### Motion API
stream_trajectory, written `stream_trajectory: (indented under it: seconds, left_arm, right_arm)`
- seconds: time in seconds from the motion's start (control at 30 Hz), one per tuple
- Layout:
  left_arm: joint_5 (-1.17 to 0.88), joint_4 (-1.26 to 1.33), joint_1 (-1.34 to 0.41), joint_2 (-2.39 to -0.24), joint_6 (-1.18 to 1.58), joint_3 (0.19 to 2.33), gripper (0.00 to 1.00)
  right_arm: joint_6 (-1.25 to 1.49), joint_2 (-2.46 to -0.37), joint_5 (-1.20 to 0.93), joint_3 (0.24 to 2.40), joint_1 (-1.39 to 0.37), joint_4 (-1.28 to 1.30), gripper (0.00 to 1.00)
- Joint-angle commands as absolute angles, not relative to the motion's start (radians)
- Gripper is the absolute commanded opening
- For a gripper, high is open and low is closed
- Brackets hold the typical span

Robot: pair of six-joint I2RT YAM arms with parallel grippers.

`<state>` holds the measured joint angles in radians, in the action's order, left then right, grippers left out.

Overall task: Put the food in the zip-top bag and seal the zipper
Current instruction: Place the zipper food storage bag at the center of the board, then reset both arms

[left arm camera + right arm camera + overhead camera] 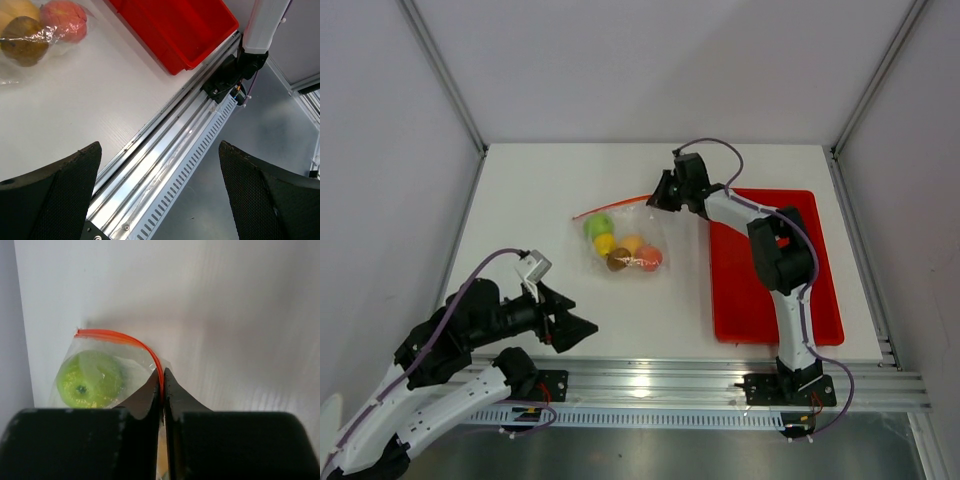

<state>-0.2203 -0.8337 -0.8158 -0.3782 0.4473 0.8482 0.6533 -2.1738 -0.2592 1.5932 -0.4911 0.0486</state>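
Pinching the zipper (117,336), right claw (162,385) is closed to a slit on the orange-red strip at its right end. The strip curves away left from the tips. Whether it is sealed along full length: cannot tell.

Clear, crinkly zip-top bag (135,370) lies flat on white desk (520,220), approx. centre, just left of red tray (740,300).

All food sits inside the bag, clustered: lime-green apple (90,380) nearest the zipper, then yellow pear (605,243), orange pc (632,243), brownish pc (618,262) and red-pink pc (650,258).

Left claw (158,150): jaws wide, holding nothing, hovering at near-left desk edge, well apart from bag. Left wrist view shows brownish and red-pink pcs under wrinkled film.
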Motion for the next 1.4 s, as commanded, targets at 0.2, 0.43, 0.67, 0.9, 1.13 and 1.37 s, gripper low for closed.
stream_trajectory:
  seconds: [0.2,0.43,0.67,0.9,1.13,1.37]
  left_arm:
    - [-0.258,-0.755,-0.811,-0.373,0.503,0.811,1.00]
    - [-0.253,-0.712,-0.811,-0.362,0.525,0.775,1.00]
    - [-0.276,-0.673,-0.813,-0.357,0.577,0.747,0.99]
    - [-0.196,-0.681,-0.811,-0.351,0.569,0.758,0.99]
    - [-0.147,-0.582,-0.811,-0.411,0.548,0.746,0.99]
    - [-0.153,-0.378,-0.781,-0.488,0.554,0.719,0.99]
  right_arm:
    - [0.508,-2.148,-0.190,1.661,-0.457,0.143,0.60]
    - [0.411,-2.019,-0.108,1.649,-0.494,0.230,0.85]
    - [0.327,-1.740,0.033,1.528,-0.571,0.278,0.91]
    - [0.313,-1.488,0.150,1.317,-0.655,0.351,0.99]
    - [0.403,-1.185,0.316,1.039,-0.758,0.426,0.99]
    - [0.567,-0.850,0.463,0.853,-0.796,0.604,0.99]
